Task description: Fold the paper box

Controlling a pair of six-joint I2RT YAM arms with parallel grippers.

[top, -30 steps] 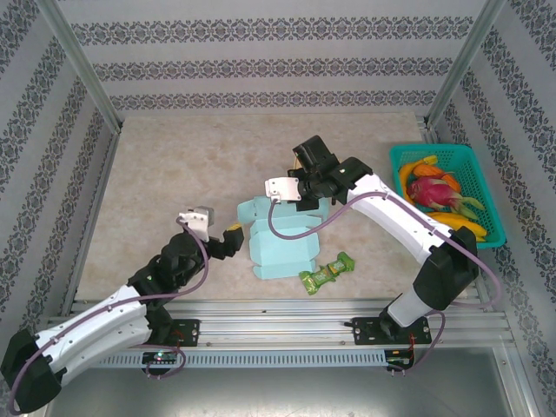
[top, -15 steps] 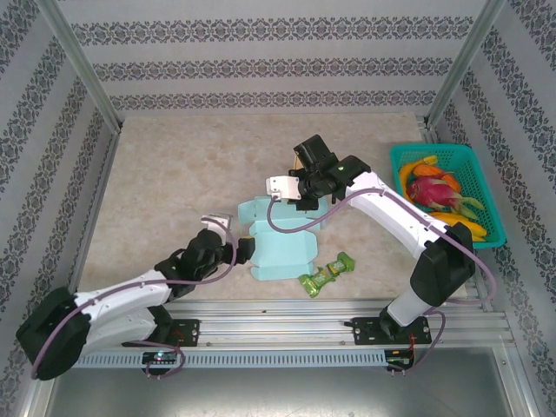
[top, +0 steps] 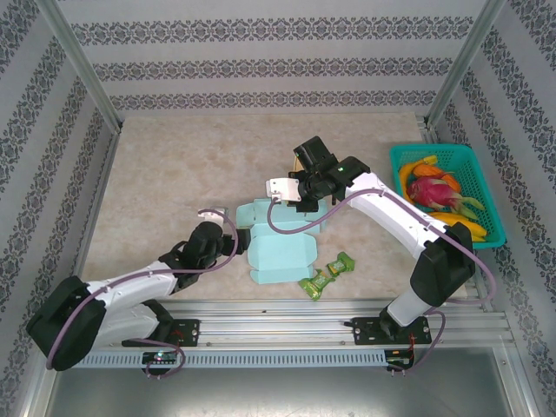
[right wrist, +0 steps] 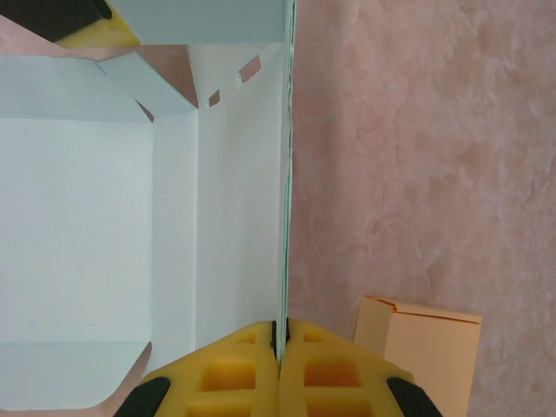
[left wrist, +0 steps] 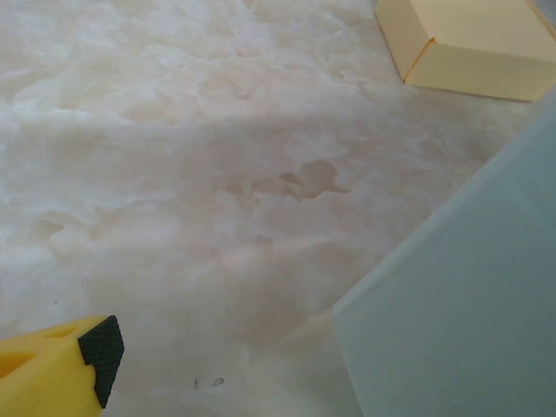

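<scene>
Left tool (top: 231, 243) sat wide open with nothing in it, low on the tabletop (top: 165, 174), just beside the left side of the paper box (top: 282, 248). Left wrist view showed 1 yellow finger (left wrist: 82, 365) apart from the teal panel. Right tool (right wrist: 280, 340) was fully closed, pinching a thin upright wall on the box's far side by its top edge.

Step in hand, as I judge it: the right pinch steadies the box while the left comes in to push a side panel or flap up. To do it well:
- Left should meet the panel flat and near the crease.
- Left should press slowly toward the box middle, so the paper bends on the score line, not mid-panel.
- Right should hold firm without dragging, or the thin wall may buckle or the box may slide.
- Mind the green snack packet (top: 326, 274) just beside the near right corner.

Box look: pale teal card, between the 2 arms, near the tabletop's front middle. It was partly formed, with an open top, a flat floor, loose tab flaps angled inward at 1 end and small slots cut near a corner. The pinched wall stood upright. The card looked thin and light, likely to flex. A cream carton (right wrist: 419, 347) stood outside that wall, apart from it.
</scene>
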